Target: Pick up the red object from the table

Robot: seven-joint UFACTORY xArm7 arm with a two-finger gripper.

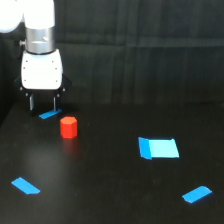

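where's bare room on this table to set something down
Widest bare patch: the table centre, between the red object and the light-blue rectangle. Another lies along the front edge, between the two blue tape strips and. Crowded: far left, where the gripper hangs beside the red object.

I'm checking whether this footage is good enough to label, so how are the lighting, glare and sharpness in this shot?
Exterior view: soft overall, edges slightly blurred; the white arm's tool is bright, nearly washed out against the dark backdrop; the matte black table shows a faint sheen, with a dim reddish reflection below the small red-orange faceted block; the blue tape strips and the light-blue rectangle stay clearly readable.
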